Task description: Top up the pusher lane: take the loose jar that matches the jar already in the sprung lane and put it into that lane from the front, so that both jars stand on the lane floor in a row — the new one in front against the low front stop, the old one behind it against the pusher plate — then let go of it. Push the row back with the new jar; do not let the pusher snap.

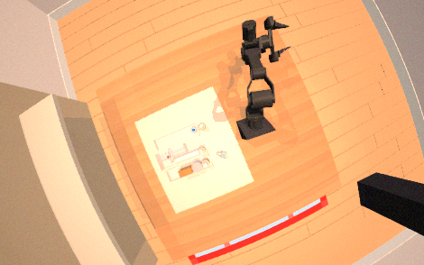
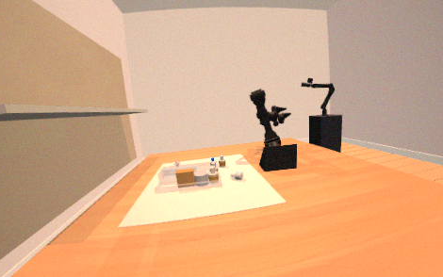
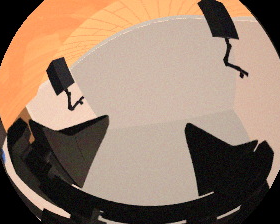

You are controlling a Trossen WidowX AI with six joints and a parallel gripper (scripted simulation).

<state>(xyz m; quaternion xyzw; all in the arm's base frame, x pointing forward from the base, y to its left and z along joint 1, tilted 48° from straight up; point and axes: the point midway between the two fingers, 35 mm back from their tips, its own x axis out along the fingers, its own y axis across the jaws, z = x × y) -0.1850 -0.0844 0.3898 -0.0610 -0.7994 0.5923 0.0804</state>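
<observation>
My gripper point(image 1: 289, 36) point(image 2: 287, 112) point(image 3: 148, 123) is open and empty, raised high above the table and pointing away from the lanes. The lane rack stands on the pale mat point(image 1: 229, 176) point(image 2: 249, 198). Its middle lane holds a pale ribbed part, a small red spot point(image 1: 168, 157) and a jar point(image 1: 202, 149) at the robot-side end; labels are too small to read. A brownish jar point(image 1: 202, 126) point(image 2: 221, 162) stands upright beside a blue-topped jar point(image 1: 193, 130) point(image 2: 212, 161). A whitish jar point(image 1: 222, 154) point(image 2: 237, 175) appears to lie on the mat in front of the rack.
The neighbouring lane holds an orange-brown block point(image 1: 186, 171) point(image 2: 185, 177), a grey cylinder point(image 1: 197, 166) point(image 2: 202, 178) and a brownish jar point(image 1: 206, 160) point(image 2: 213, 177). A red-and-white bar point(image 1: 258, 233) lies along one table edge. A shelf point(image 2: 60, 111) juts from the wall.
</observation>
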